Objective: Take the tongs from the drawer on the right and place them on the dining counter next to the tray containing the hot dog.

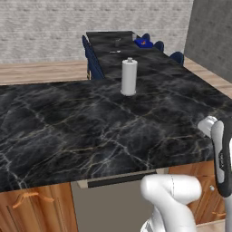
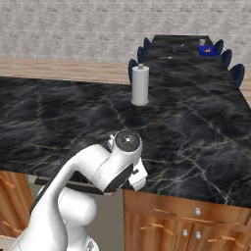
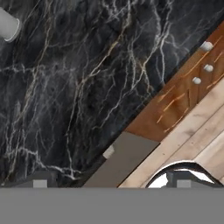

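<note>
Hanging over the front edge of the broad black marble surface [image 1: 90,127], the white arm [image 2: 88,171] looks staged to reach down to the cabinets, not across the top. That fits a drawer fetch not yet begun.

The dining counter [image 1: 113,38] runs long and narrow away from the robot at the far end, well apart from the arm, with dark blue chairs [image 1: 93,63] down its sides. It is the drop-off, so the base probably has to drive there later.

The wooden cabinet fronts [image 2: 215,208] sit below the surface at right, all shut by the look of it. Which front is the drawer I cannot tell.

A white paper towel roll [image 1: 128,77] stands upright mid-surface, clear of any likely path.

The bright blue tray [image 1: 139,45] lies flat at the far right end of the dining counter. The hot dog [image 1: 145,42] is a tiny orange speck on it.

The gripper [image 3: 111,181] points down at the surface edge and the fronts below. Its jaws stand wide apart with nothing between them, ready for a handle or the tongs.

The tongs are hidden, judged to be inside the shut drawer on the right. Their long axis and which way the tips point cannot be told.
</note>
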